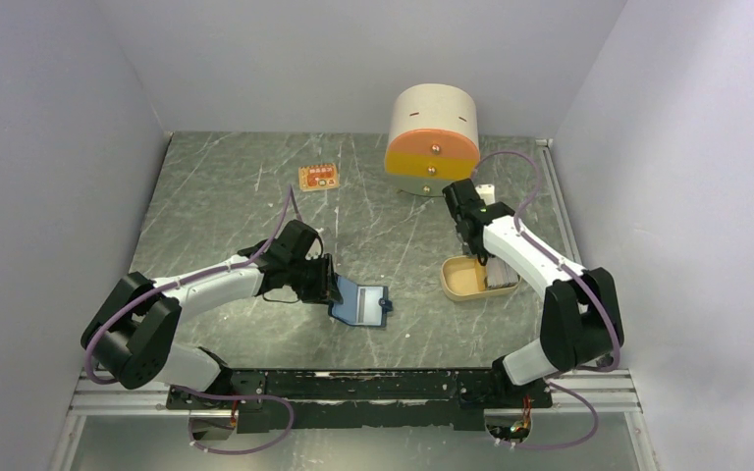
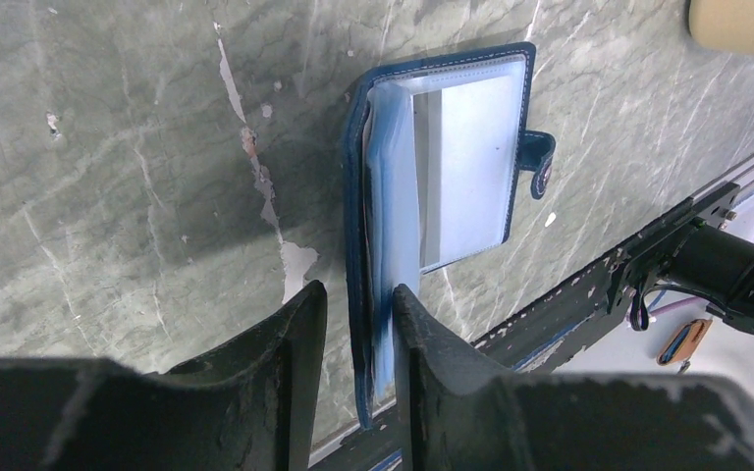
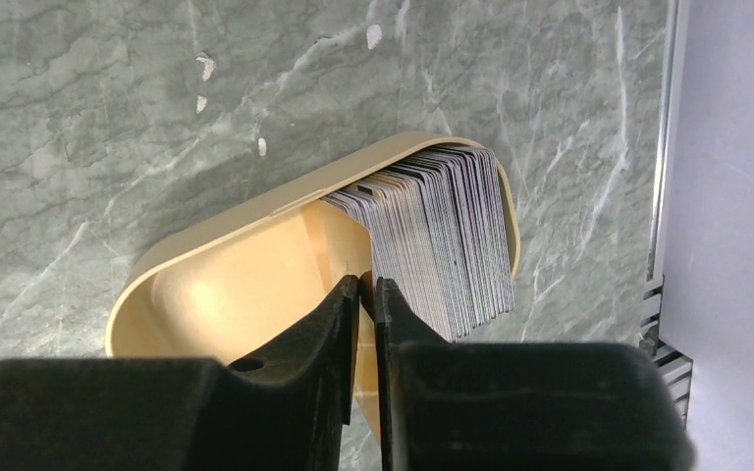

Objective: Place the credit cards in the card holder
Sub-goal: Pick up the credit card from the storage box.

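Observation:
The card holder point(image 1: 363, 302) lies open on the table, navy outside and light blue inside. My left gripper point(image 1: 326, 285) is closing on its raised left flap. In the left wrist view the flap stands on edge in my gripper point(image 2: 358, 304), and the other half of the holder point(image 2: 461, 167) lies flat with its snap tab point(image 2: 540, 162). The credit cards point(image 3: 442, 235) stand as a stack in a tan oval tray point(image 3: 226, 265). My right gripper point(image 3: 366, 283) is inside the tray beside the stack, nearly shut, with a thin tan part of the tray seen between its fingers. From above, my right gripper point(image 1: 478, 257) is over the tray point(image 1: 457, 283).
A big cream-and-orange round drawer unit point(image 1: 434, 137) stands at the back, just behind the right arm. A small orange tag point(image 1: 319, 178) lies at the back centre-left. Grey walls close in both sides. The black rail point(image 1: 373, 385) runs along the near edge.

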Robot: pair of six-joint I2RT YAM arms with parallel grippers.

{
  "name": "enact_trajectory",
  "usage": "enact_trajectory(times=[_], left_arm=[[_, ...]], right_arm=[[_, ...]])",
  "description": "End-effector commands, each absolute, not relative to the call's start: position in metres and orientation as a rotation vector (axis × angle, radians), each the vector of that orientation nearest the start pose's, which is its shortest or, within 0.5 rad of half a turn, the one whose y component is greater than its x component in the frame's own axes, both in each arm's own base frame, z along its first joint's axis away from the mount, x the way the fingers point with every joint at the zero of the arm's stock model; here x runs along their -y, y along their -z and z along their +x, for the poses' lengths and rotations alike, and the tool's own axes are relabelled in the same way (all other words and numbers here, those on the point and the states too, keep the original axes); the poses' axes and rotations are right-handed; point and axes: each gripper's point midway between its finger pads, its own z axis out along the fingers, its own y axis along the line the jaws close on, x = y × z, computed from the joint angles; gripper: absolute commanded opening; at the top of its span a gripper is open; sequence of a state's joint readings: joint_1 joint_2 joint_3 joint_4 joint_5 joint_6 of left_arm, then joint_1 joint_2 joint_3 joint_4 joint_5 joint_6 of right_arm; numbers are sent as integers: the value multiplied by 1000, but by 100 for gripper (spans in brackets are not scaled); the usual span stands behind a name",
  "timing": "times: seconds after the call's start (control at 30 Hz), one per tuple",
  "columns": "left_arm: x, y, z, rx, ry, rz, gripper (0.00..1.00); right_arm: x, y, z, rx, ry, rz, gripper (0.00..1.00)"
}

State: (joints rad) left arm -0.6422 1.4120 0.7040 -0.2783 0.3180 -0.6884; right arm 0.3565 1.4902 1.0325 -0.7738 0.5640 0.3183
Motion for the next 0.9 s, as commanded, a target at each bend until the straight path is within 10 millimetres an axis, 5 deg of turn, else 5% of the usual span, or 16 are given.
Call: enact_trajectory(times=[0.0,0.43,0.6,0.87], left_arm=[[253,-53,202,-2728,899,68,36],[260,-53,194,-2737,985,44,27],[262,-57,194,-2728,1009,17,10],[282,-74,197,-2618,1259,-63,9]], right_arm=[[-21,-105,293,-2566,540,107,14],[-49,-122,288,-2575,302,83,0],[-71,-143,286,-2538,100,70,0],[-117,-179,291,-2409,-268,48,0]])
